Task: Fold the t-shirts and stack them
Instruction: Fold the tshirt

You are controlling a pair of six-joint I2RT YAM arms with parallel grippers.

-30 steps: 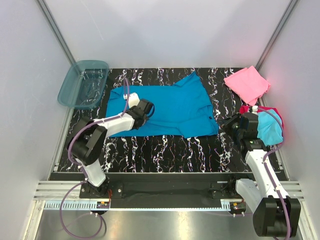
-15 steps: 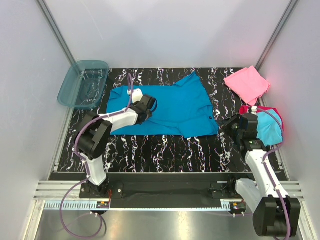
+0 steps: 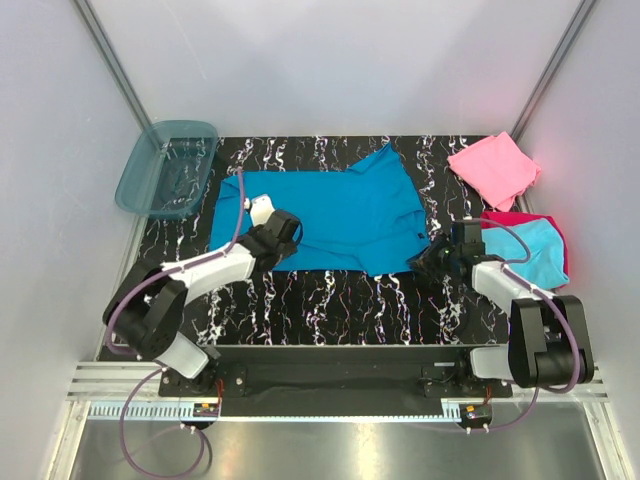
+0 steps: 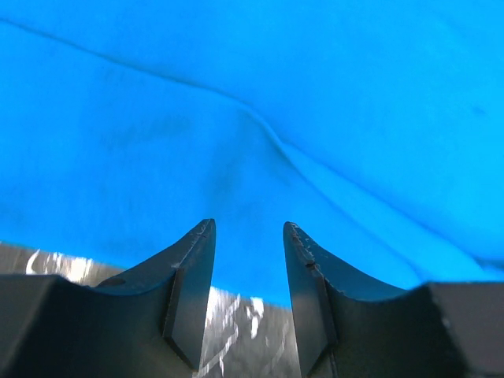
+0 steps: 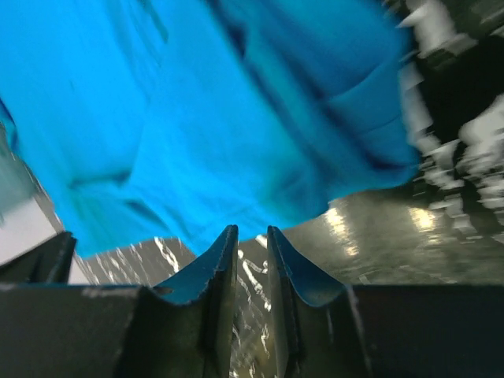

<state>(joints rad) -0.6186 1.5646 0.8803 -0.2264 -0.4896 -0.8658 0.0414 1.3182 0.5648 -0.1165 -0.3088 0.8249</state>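
Three shirts folded: pink shirt apart, cyan shirt on red shirt. Teal shirt lies spread, unfolded. Left gripper and right gripper sit at its near edge, jaws apart, empty.

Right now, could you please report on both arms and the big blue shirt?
Left fingers open, empty, at near edge of teal shirt. Right fingers slightly apart, empty, by its near-right corner. Shirt spread out, not yet stacked. Nothing blocking either.
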